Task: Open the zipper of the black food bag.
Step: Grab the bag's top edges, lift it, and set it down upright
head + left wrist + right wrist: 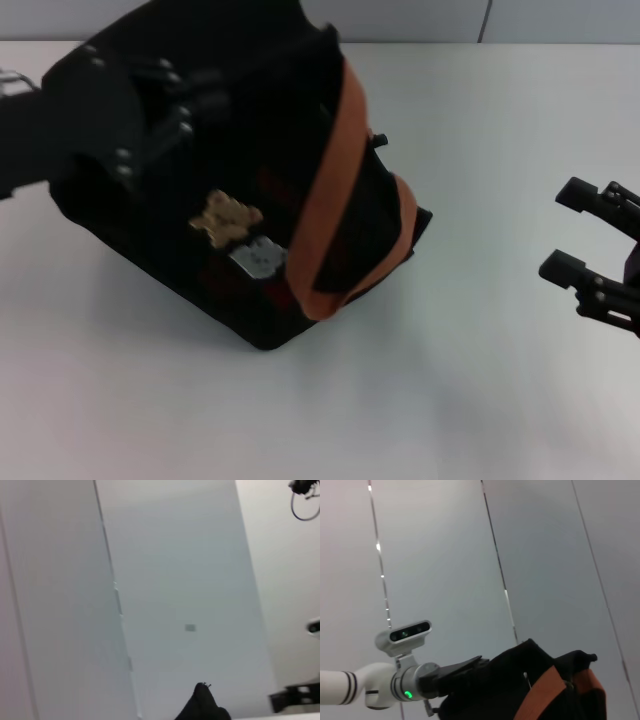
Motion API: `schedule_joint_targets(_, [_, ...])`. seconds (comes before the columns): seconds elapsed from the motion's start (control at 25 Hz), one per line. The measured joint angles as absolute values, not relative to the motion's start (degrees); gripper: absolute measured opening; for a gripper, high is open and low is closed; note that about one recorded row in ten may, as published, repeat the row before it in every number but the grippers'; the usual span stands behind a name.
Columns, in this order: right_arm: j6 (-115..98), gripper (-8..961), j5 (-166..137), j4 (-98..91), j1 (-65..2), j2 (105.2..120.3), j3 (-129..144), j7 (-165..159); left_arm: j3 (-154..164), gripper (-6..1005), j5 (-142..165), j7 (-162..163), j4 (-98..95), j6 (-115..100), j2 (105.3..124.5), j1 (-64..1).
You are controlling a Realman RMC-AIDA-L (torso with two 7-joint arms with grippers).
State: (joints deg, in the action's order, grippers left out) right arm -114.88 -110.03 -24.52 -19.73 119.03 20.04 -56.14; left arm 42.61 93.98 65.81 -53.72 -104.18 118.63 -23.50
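Observation:
The black food bag (200, 180) lies skewed on the white table, left of centre in the head view, with its orange-brown straps (335, 180) draped across it. A tan bear patch (225, 217) and a pale one (258, 257) face me. My left gripper (150, 115) grips the bag's upper part; the right wrist view shows it (462, 667) meeting the bag (520, 690) there. Against the black fabric I cannot make out the zipper. My right gripper (563, 228) hovers open well to the bag's right, with nothing between its fingers.
The white table (470, 380) spreads in front of the bag and to its right. A pale panelled wall (175, 580) stands behind. The left wrist view catches only a tip of the bag (202, 705) and the right gripper (295, 697) farther off.

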Motion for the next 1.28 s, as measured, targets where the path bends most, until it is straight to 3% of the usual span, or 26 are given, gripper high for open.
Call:
schedule_joint_targets(0.36, [-100.8,836,-104.3,-15.8,-23.2,119.27,18.2,-55.9,50.0,102,93.7,65.2,-53.8,-102.9,118.82,-25.0])
schedule_joint_targets(0.8, [-83.3,835,-107.1,4.3,-34.1,119.83,23.3,-34.3,55.2,98,91.1,64.6,-53.7,-102.9,118.91,-25.6])
schedule_joint_targets(1.28, [-84.7,834,-107.2,3.1,-28.0,119.48,15.8,-31.6,55.3,99,90.4,64.6,-52.4,-102.6,118.97,-25.0])
